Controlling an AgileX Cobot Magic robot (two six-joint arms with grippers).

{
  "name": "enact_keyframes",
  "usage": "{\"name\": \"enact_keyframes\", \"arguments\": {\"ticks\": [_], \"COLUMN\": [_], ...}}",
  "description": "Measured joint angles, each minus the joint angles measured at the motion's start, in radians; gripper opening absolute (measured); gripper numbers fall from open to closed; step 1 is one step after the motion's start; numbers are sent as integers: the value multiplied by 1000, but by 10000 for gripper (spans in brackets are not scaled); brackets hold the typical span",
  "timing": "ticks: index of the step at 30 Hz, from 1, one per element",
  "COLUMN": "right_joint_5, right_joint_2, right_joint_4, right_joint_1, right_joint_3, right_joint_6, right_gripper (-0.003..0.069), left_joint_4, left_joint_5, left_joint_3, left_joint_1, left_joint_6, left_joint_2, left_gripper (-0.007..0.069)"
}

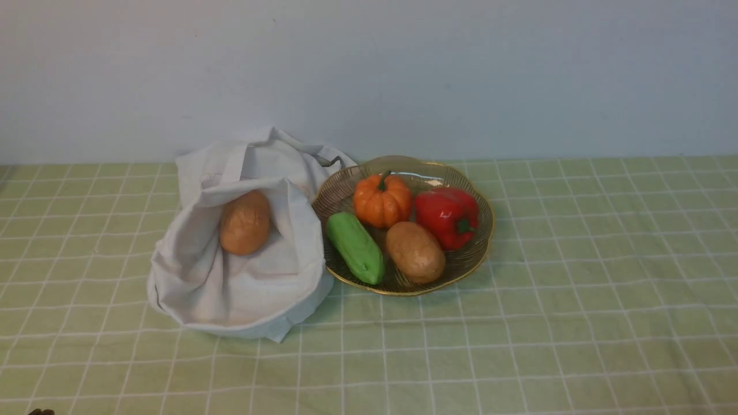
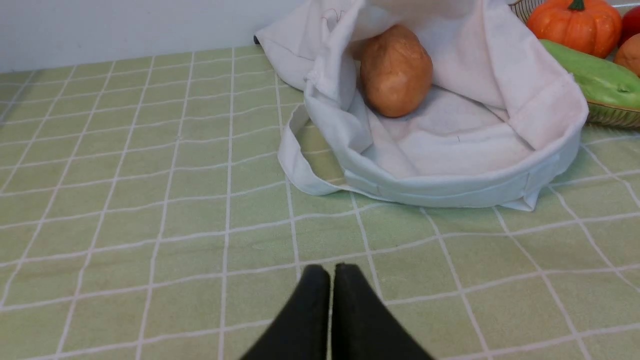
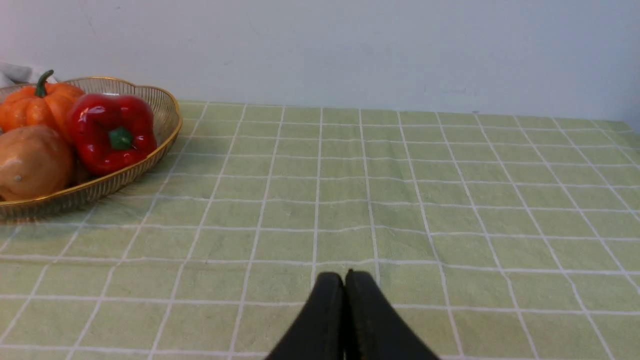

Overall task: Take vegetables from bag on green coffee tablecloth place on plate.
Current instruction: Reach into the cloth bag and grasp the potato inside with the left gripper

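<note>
left claw (image 2: 332,272) closed, nothing between its tips

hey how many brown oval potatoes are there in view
2. One brown oval potato lies inside the open white cloth bag; the other is on the round golden ribbed dish. The bag's folds might hide more.

Ahead of the left end effector (image 2: 332,270), bare green tablecloth (image 1: 81,346) gives free passage up to the white bag (image 1: 311,305), whose open mouth faces it; the raised cloth sides and a loose strap (image 2: 300,165) stand as obstacles. Ahead of the right end effector (image 3: 346,275), the cloth lies open.
</note>
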Motion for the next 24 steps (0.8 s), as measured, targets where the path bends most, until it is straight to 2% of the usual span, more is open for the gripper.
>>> {"name": "enact_keyframes", "arguments": {"ticks": [19,22,23,24], "right_joint_5": [0,0,0,0], "right_joint_2": [0,0,0,0], "right_joint_4": [0,0,0,0], "right_joint_1": [0,0,0,0], "right_joint_3": [0,0,0,0], "right_joint_6": [0,0,0,0], "right_gripper": [-15,-15,-15,-15], "left_joint_4": [0,-79,-203,-276], "left_joint_5": [0,-1,-4,-4], "left_joint_3": [0,0,0,0], "left_joint_1": [0,0,0,0], "left_joint_6": [-4,-74,-152,-212], "left_joint_2": [0,0,0,0], "left_gripper": [-5,-5,-5,-5]}}
